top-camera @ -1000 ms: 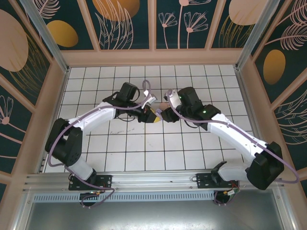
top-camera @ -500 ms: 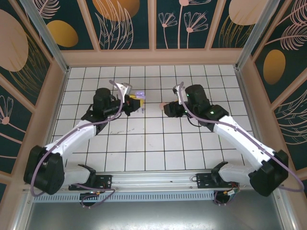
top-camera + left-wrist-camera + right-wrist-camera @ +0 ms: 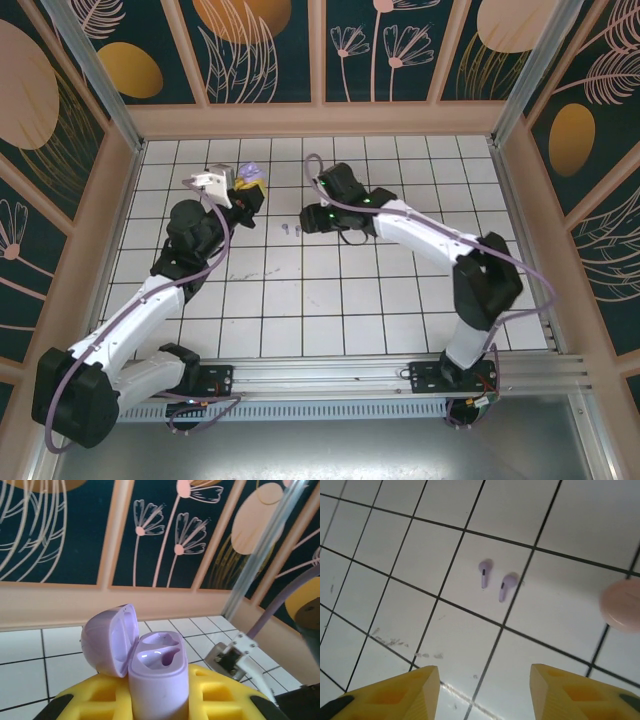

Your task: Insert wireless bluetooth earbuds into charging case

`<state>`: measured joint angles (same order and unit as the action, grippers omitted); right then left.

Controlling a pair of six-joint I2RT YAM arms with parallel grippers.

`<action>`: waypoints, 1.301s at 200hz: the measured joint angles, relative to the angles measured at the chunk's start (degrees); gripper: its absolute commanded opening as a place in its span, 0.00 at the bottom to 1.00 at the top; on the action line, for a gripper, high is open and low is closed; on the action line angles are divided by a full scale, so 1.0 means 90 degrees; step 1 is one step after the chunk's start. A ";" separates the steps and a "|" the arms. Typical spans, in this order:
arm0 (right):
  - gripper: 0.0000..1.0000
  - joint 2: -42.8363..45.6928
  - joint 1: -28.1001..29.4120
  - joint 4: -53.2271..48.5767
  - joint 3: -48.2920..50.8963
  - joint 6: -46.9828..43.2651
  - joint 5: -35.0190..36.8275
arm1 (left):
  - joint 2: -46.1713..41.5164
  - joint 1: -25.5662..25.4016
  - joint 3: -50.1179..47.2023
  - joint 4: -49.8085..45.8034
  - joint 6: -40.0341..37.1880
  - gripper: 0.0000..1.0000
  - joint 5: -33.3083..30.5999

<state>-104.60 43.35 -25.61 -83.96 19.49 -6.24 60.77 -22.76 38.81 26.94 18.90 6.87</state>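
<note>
The right gripper is hovering half-open and empty with the lilac earbuds lying just ahead of its fingertips, while the left gripper is clamping the open charging case, so the pick-up is likely starting, calling for a descent astride one bud.

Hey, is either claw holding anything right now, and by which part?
The left claw grips the open lilac charging case by its lower body. The right claw is open, holding nothing, above two lilac earbuds.
</note>
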 measured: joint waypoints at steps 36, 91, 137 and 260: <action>0.44 -0.1192 0.0143 -0.0398 -0.1144 0.0078 0.0245 | 0.0189 0.0296 0.0002 0.0019 0.0153 0.00 -0.0202; 0.43 -0.2652 0.0253 -0.1039 -0.2773 0.0090 0.0520 | 0.0398 0.0884 0.0005 0.0170 0.0527 0.00 -0.0199; 0.43 -0.3422 0.0340 -0.1513 -0.3786 0.0053 0.0777 | 0.0488 0.1270 0.0005 0.0396 0.0860 0.00 -0.0172; 0.39 -0.4085 0.0532 -0.1885 -0.4384 -0.0019 0.1105 | 0.0622 0.1328 0.0005 0.0702 0.1127 0.00 0.0017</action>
<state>-141.36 48.14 -42.57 -123.42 19.31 3.70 66.37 -10.81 38.85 33.26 29.04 7.03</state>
